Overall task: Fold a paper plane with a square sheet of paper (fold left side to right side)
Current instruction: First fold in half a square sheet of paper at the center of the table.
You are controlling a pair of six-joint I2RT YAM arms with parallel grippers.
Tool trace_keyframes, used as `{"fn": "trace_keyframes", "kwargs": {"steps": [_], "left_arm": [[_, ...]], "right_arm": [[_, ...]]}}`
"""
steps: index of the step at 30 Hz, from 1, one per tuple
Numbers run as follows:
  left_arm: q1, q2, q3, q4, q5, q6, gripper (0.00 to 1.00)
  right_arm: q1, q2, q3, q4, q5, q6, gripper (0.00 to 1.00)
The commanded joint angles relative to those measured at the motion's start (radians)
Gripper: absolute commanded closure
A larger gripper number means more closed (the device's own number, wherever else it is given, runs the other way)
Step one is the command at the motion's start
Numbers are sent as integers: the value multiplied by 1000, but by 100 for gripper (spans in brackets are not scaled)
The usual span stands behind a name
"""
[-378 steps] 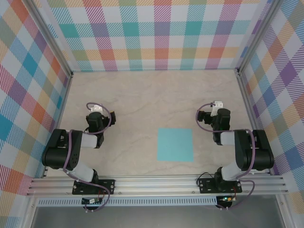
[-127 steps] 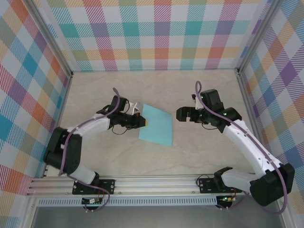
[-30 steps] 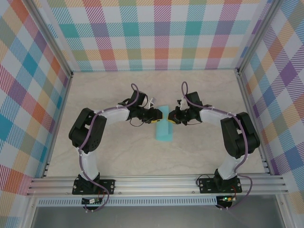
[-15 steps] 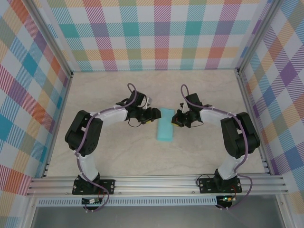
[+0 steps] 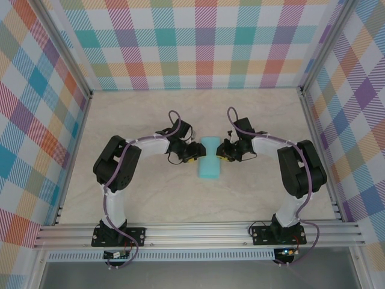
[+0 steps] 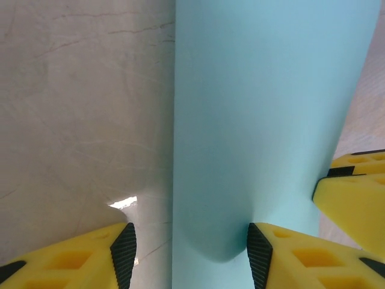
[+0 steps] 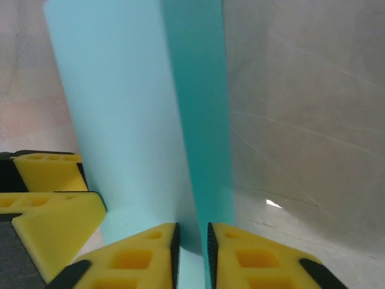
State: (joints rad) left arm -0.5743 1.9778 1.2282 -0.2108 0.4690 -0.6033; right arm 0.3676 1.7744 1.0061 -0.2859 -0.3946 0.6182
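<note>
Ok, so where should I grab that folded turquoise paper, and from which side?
The folded paper lies on the table. Probably grip its right long edge, coming low from the right: the two layers end slightly offset there, a lip to slip under, while the left edge looks like a closed crease.

Item: left arm [image 5: 147, 143], right arm [image 5: 271, 143]; black joint housings, pale grey links, purple cables [image 5: 174, 113] looped outside. Fitted: left claw [image 6: 187, 253], right claw [image 7: 191, 247]; yellow moulded fingers [image 6: 301, 259] with recessed pockets, black pads [image 6: 123, 253].
</note>
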Motion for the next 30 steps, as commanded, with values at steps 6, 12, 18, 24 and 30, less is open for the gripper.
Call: {"fn": "trace_keyframes", "kwargs": {"steps": [6, 12, 18, 24, 30], "left_arm": [[-16, 30, 44, -36, -24, 11, 50], [-21, 32, 66, -116, -48, 59, 51], [-24, 32, 76, -156, -53, 97, 52], [-27, 42, 86, -167, -66, 99, 51], [-31, 61, 107, -173, -76, 81, 50]], "right_arm": [[1, -142, 9, -154, 179, -84, 55], [1, -176, -19, -206, 249, -98, 57], [1, -181, -43, -202, 249, -97, 59], [1, -184, -47, -201, 240, -94, 60], [0, -188, -55, -192, 226, -84, 61]]}}
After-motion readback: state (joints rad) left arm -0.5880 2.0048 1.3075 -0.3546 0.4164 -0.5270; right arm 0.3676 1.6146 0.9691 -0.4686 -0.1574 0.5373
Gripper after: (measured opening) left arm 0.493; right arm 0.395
